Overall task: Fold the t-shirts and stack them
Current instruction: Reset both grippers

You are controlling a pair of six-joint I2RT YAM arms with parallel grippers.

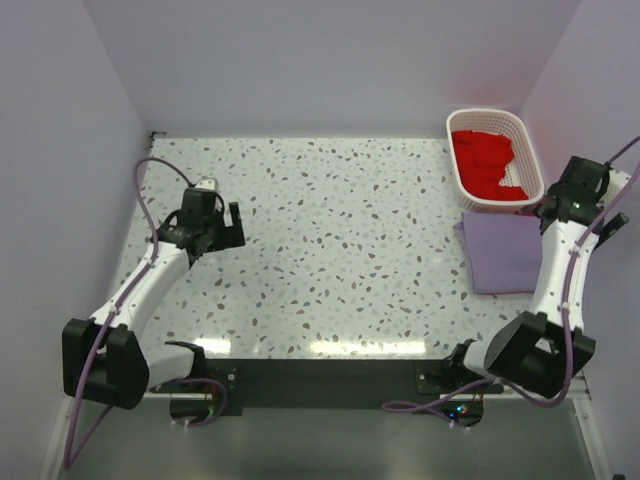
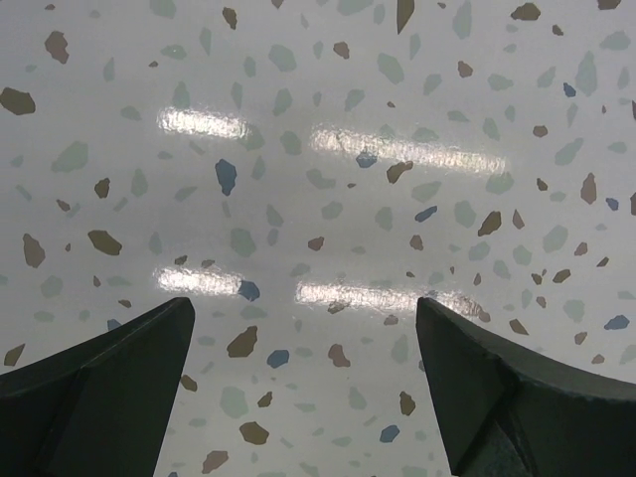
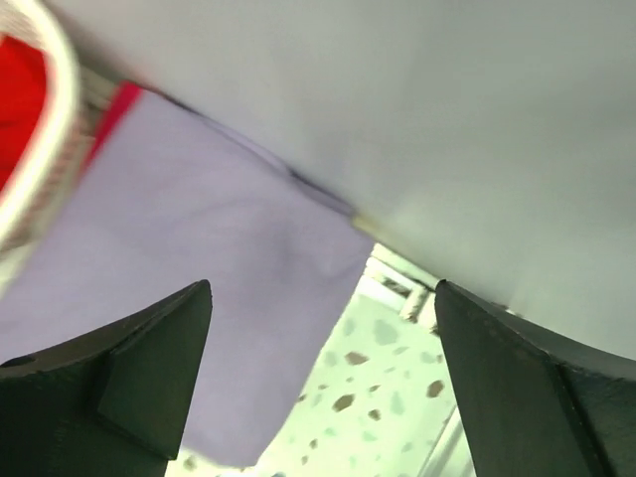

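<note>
Item 1, right gripper [image 3: 323,293]: I am seeing its two dark fingers [image 3: 129,378] spread wide, pinching nothing and hanging clear above the cloth.

Item 2, lavender t-shirt [image 3: 199,248]: it is lying folded flat directly beneath this gripper. It reaches from under one finger out past the tips, and its near corner is ending between the fingers over the speckled table [image 3: 383,368]. In the overhead view the gripper is hovering over the shirt's far right corner.

Item 3, red strip [image 3: 117,104]: it is peeking out at the shirt's far edge, ahead of the fingertips. I cannot tell what it belongs to.

Item 4, white lattice basket [image 3: 55,149]: it is sitting just beyond the shirt, ahead of the gripper and touching the shirt's far edge.

Item 5, red t-shirts [image 1: 483,160]: they are bunched loosely inside the basket.

Item 6, wall [image 3: 417,119]: it is rising close alongside the gripper's outer side.

Item 7, left gripper [image 2: 303,328]: I am reading its fingers as fully parted, holding nothing. It is pointing down at bare table, well apart from the shirts and the basket, which are far across on its inner side.
</note>
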